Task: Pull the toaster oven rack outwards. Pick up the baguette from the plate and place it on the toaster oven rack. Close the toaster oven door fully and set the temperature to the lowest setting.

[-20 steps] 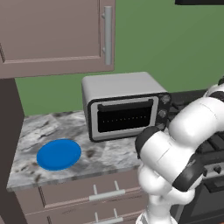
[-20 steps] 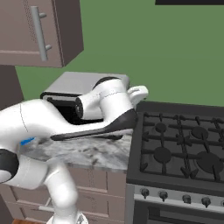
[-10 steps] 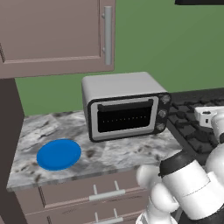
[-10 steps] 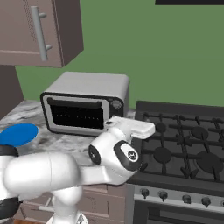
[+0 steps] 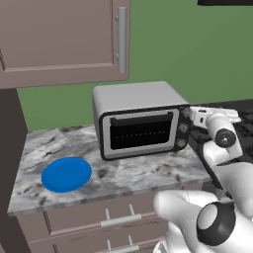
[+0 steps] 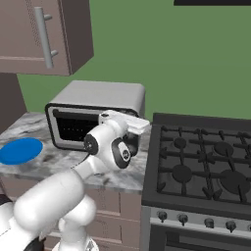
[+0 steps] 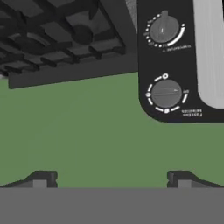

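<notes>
Green wall backs a marbled grey counter (image 5: 123, 173), with brown cabinets above and drawers below. On the counter the toaster oven (image 5: 141, 118) stands with its dark-glass toaster oven door (image 5: 142, 131) upright against the front; faint rack wires show through the window. At about 8 o'clock from the oven, well apart from it, the plate (image 5: 66, 174) lies flat near the counter's front edge, and its blue top shows bare. A black stove (image 6: 206, 166) adjoins the counter at the oven's 3 o'clock side.

Just beside the oven's knob column (image 5: 184, 128), the white arm holds its gripper (image 5: 193, 117) at the right front corner; the right base view places the hand (image 6: 125, 122) before that same corner. In the hand view the two dark fingertips (image 7: 41, 178) stand spread wide with nothing between them, while two round knobs (image 7: 165, 92) sit on a black panel at 1 o'clock and the stove grates lie at 11 o'clock.
</notes>
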